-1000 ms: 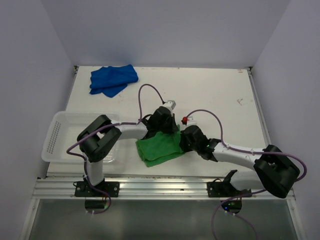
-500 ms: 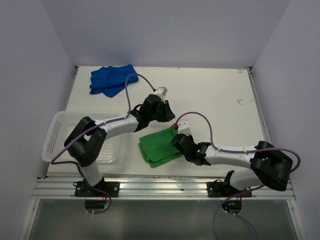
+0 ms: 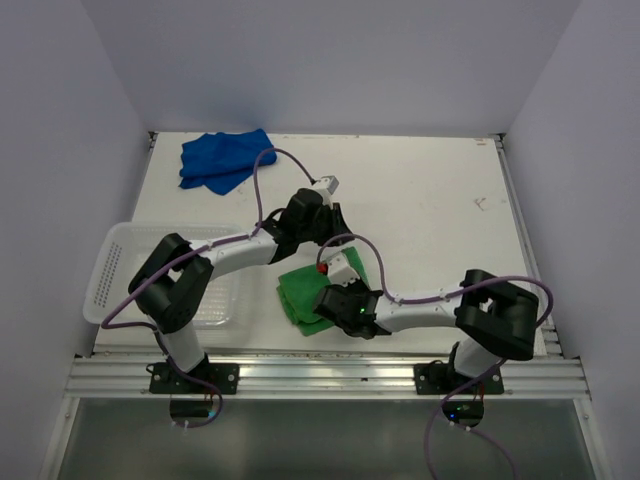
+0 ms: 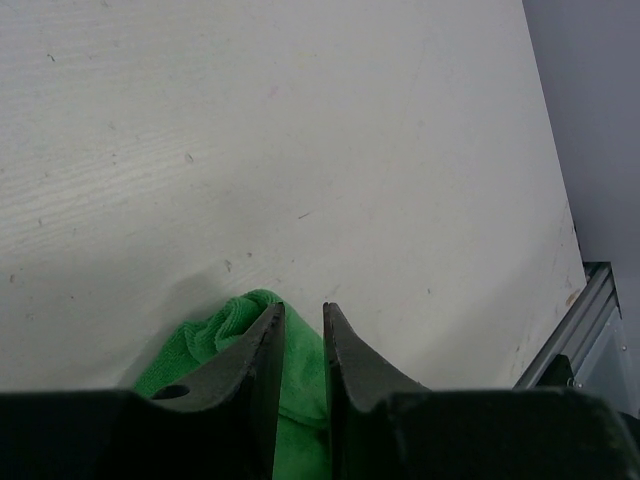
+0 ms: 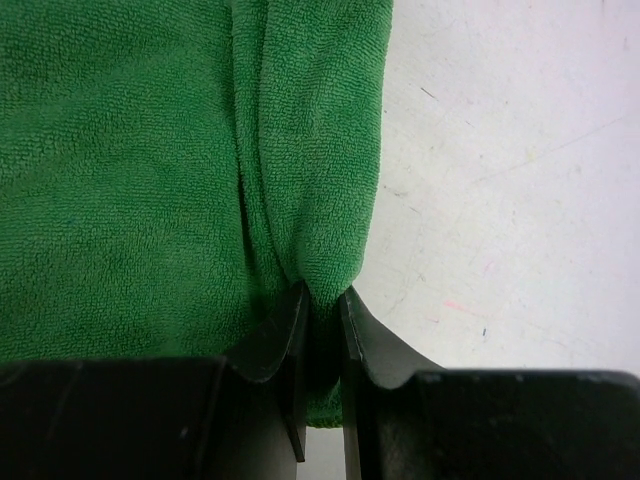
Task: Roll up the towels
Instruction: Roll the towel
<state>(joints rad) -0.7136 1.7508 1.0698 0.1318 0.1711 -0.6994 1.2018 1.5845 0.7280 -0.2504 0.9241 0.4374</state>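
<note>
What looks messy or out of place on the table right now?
Nothing is spilled or damaged. The blue towel lies crumpled at the far left corner, not rolled. The green towel is bunched into a fold where the right gripper pinches its edge.

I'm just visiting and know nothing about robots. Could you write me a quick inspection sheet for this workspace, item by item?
Surface: white table, with faint scuffs at the far right.
Job's things: green towel lies folded over near the arms, not a finished roll; blue towel lies crumpled in the far left corner, with neither arm near it.
Clutter: white basket at the left edge.
Grippers: left gripper slightly open over the green towel's edge, holding nothing; right gripper pinching a fold of the green towel.
Cables: purple cables loop above both arms.
Surroundings: pale walls on three sides; metal rail along the near edge.
</note>
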